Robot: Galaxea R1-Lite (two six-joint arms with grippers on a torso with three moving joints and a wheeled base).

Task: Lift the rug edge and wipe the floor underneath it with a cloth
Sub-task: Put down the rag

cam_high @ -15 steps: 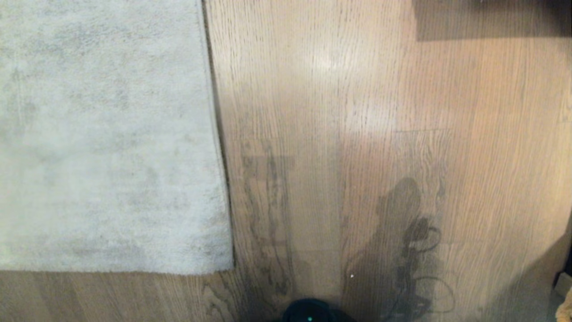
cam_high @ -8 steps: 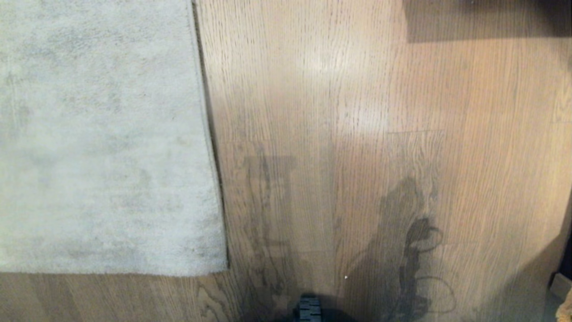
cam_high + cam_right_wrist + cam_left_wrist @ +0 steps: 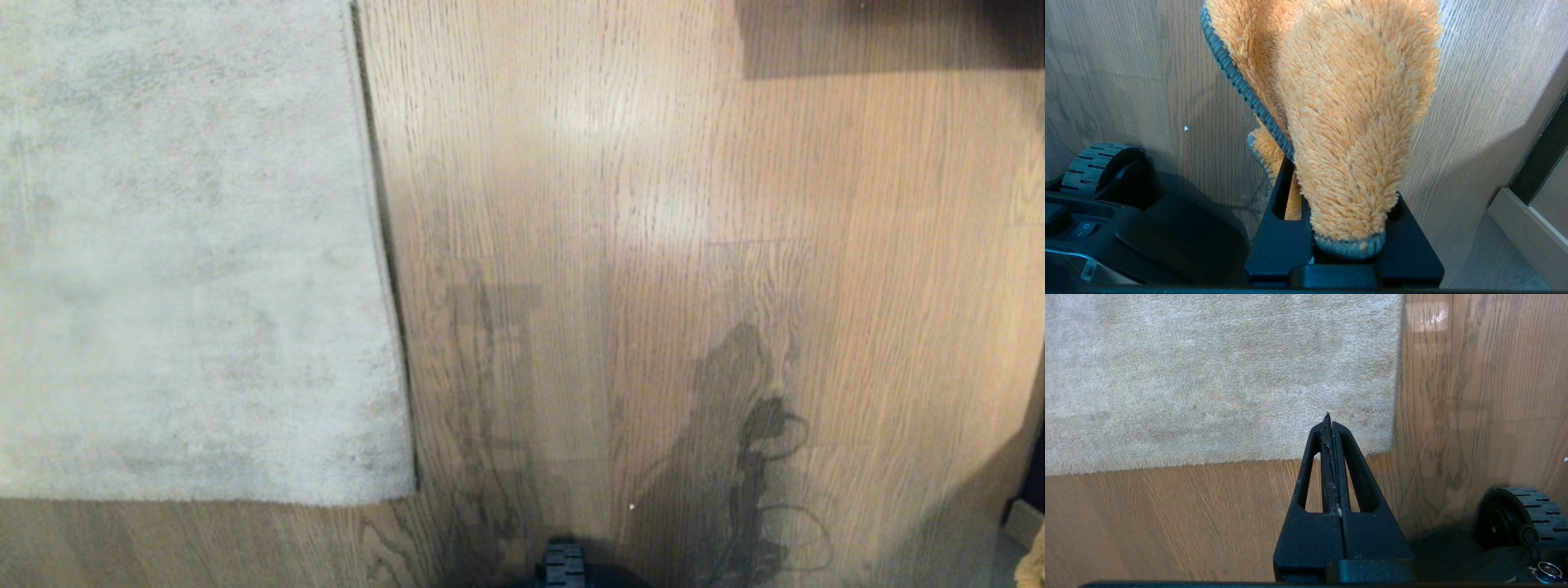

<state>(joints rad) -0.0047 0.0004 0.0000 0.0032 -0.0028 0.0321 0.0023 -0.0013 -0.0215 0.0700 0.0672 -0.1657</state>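
Rug edge: the rug edge (image 3: pixel 384 269) lies flat on the planks, its straight border running away from the robot down to a near corner on the robot's left; pale grey pile, nothing lifted.
Floor: the floor (image 3: pixel 653 245) is brown wood-grain planks, slightly glossy, with a light patch and the robot's shadow on it.
Cloth: the cloth (image 3: pixel 1347 114), fluffy orange with a grey stitched hem, is bunched and draped over the right gripper (image 3: pixel 1337 204), whose jaws pinch it above bare floor.
Left gripper: the left gripper (image 3: pixel 1327 420) hangs over the rug's near corner, fingers pressed together, holding nothing.
Room: a black wheel (image 3: pixel 1519 516) of the base stands on the planks; pale furniture base (image 3: pixel 1531 232) beside the right arm.
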